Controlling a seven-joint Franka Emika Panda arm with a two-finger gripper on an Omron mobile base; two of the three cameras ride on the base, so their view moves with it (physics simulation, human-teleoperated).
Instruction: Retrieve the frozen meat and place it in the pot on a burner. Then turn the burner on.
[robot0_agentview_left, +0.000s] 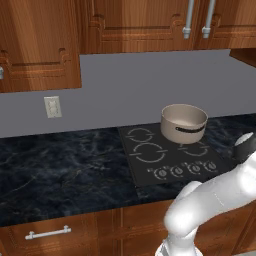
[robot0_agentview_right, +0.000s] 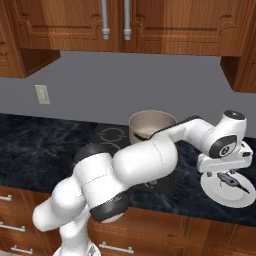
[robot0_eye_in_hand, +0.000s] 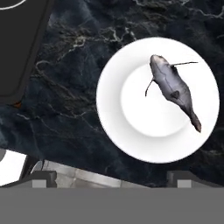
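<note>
Fingers (robot0_eye_in_hand: 43, 177) are seen apart at the frame's bottom, above the plate (robot0_eye_in_hand: 113, 113); the frozen meat (robot0_eye_in_hand: 171, 87), judged stiff and slippery, is best gripped mid-body.

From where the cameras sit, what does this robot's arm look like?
The arm is made of smooth, glossy white, rounded segments, thick as pipes, joined by dark bands at the joints. Round dark caps in white housings sit near the wrist. No loose cables show. The gripper ends in two small dark, blocky fingertips.
</note>
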